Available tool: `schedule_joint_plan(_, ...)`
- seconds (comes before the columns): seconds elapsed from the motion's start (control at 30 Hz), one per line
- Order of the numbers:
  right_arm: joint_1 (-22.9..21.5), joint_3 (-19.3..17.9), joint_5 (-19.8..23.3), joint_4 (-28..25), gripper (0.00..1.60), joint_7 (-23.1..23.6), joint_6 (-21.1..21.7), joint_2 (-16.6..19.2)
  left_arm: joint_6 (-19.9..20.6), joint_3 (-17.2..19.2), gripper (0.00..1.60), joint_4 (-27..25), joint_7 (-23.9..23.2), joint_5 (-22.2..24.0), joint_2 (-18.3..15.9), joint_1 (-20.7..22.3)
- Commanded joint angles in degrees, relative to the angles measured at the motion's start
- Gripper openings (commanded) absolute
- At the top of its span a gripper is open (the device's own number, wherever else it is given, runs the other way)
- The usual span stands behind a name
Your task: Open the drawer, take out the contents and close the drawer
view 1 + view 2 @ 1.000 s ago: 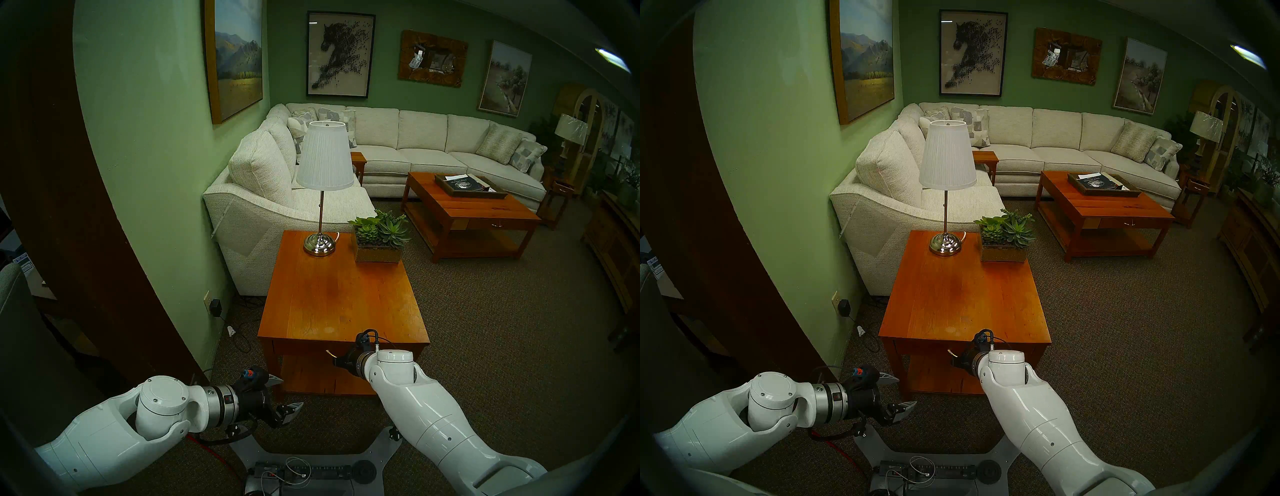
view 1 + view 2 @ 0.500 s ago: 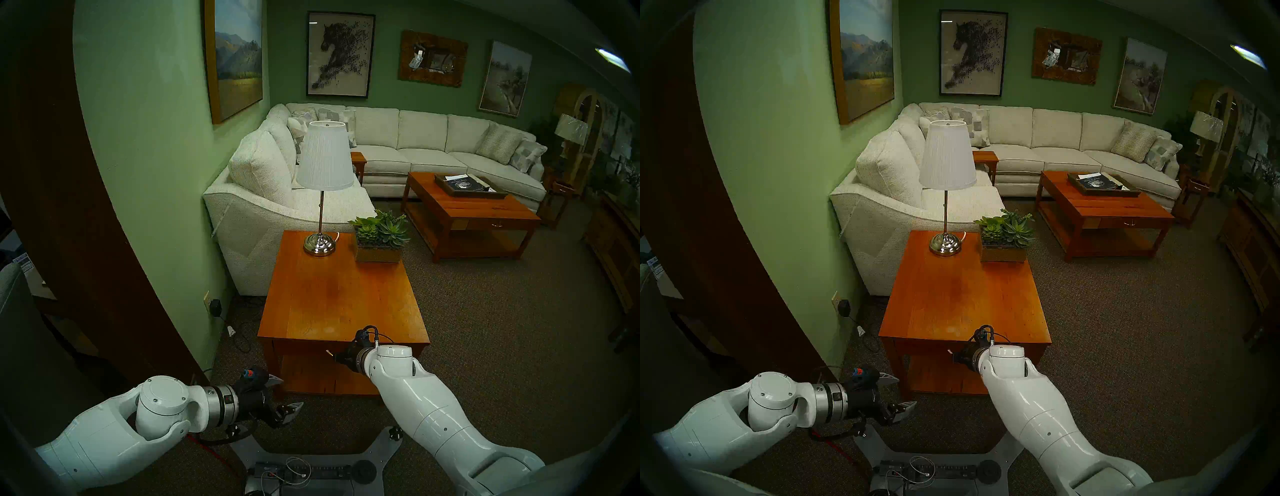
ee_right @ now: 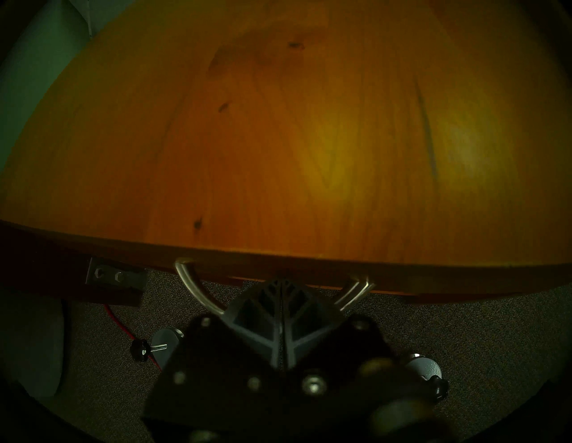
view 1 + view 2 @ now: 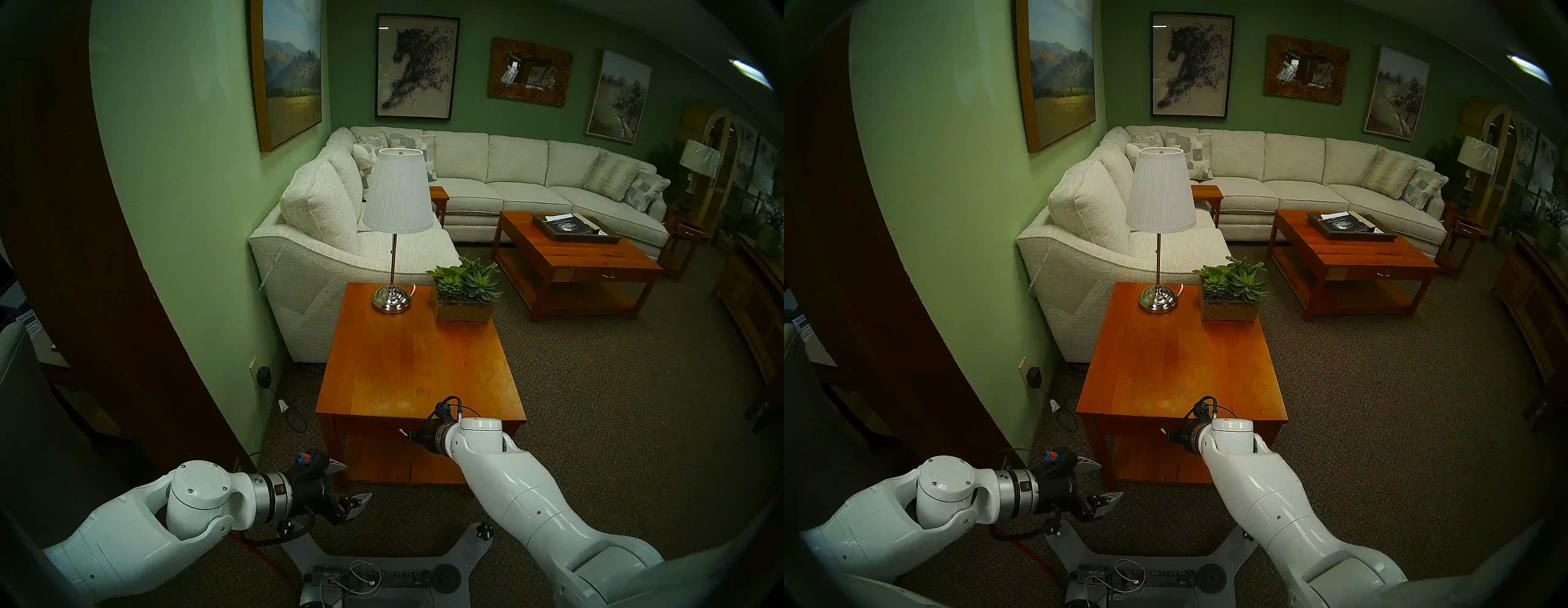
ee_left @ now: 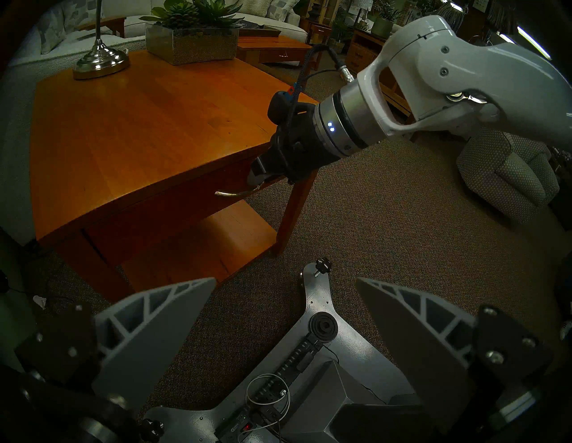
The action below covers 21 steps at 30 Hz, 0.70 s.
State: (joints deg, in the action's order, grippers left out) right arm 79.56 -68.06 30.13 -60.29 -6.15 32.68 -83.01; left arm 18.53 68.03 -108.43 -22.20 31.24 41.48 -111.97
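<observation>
Drawer (image 5: 173,210): sits under the counter's (image 4: 418,365) front edge, facing the robot — it looks shut, its front flush with the frame.
Handle (image 3: 198,289): a curved metal bail centred on the drawer front, its long axis running level along the front, side to side.
Right pincer (image 3: 283,289): fingers pressed together, tips poked into the loop of the handle from the front and slightly above — the bail's two ends show on either side of it. Whether the fingers bear on the metal cannot be told.
Key relation: the handle lies right at the right pincer's tips, and the drawer's travel runs straight back toward the robot's base (image 5: 318,309); the judged next move is a hook-and-pull along that line.
Left pincer (image 5: 284,312): spread wide and empty, hanging low off the counter's near left corner, well apart from the handle. The right arm is plainly the nearer one.
Contents: not in view — presumably inside the shut drawer.
Around: a lamp (image 4: 396,212) and a planter (image 4: 464,297) stand at the counter's far end, well clear. A lower shelf (image 4: 399,460) sits beneath the drawer.
In the way: nothing shows between the drawer front and the robot but carpet and the base; the overhanging counter edge sits just above the pincer, leaving little room to lift.
</observation>
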Motion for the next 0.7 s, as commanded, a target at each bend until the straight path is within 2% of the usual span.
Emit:
schedule_joint_plan(0.0,-0.7,-0.7,0.5,-4.1,0.0,-1.4,4.1,0.2,-0.3,0.4,1.6,-1.3,0.0,0.0,0.0,0.5)
schedule_joint_plan(0.23,2.8,-1.8,1.0,-10.0,0.0,-3.3,7.7,0.9,-0.3,0.4,1.6,-1.3,0.0,0.0,0.0,0.4)
schedule_joint_plan(0.47,6.4,-2.1,1.7,-14.2,0.0,-4.8,9.4,1.4,-0.2,0.4,1.6,-1.3,0.0,0.0,0.0,0.4)
schedule_joint_plan(0.67,7.5,-1.9,2.1,-14.4,0.0,-5.3,9.6,1.4,-0.2,0.4,1.6,-1.3,0.0,0.0,0.0,0.4)
